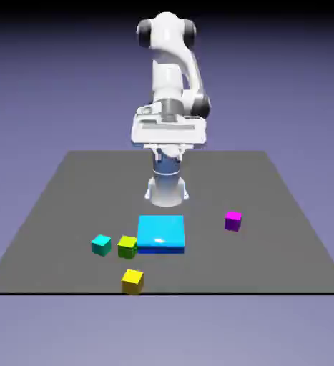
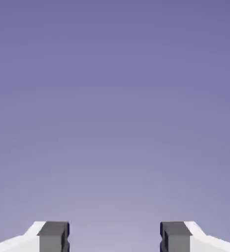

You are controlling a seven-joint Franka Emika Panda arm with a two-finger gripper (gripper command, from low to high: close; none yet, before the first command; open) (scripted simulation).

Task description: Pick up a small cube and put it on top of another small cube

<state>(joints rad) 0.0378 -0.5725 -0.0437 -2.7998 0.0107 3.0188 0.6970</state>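
The small teal cube (image 1: pixel 101 245) rests on the grey table (image 1: pixel 69 193) toward the exterior view's left, beside an olive-green cube (image 1: pixel 127 247). A yellow small cube (image 1: pixel 132 281) lies near the front edge, and a magenta one (image 1: pixel 232 221) sits apart on the right. My gripper (image 1: pixel 168 151) hangs high over the table's far part, well away from all the cubes. In the hand view my gripper (image 2: pixel 115 238) is open: its grey fingertips (image 2: pixel 53 237) stand wide apart with only the plain backdrop between them, and no cube shows there.
A large flat bright-blue block (image 1: pixel 161 234) lies in the middle of the table, touching or nearly touching the olive-green cube. The robot's base (image 1: pixel 167 187) stands just behind it.
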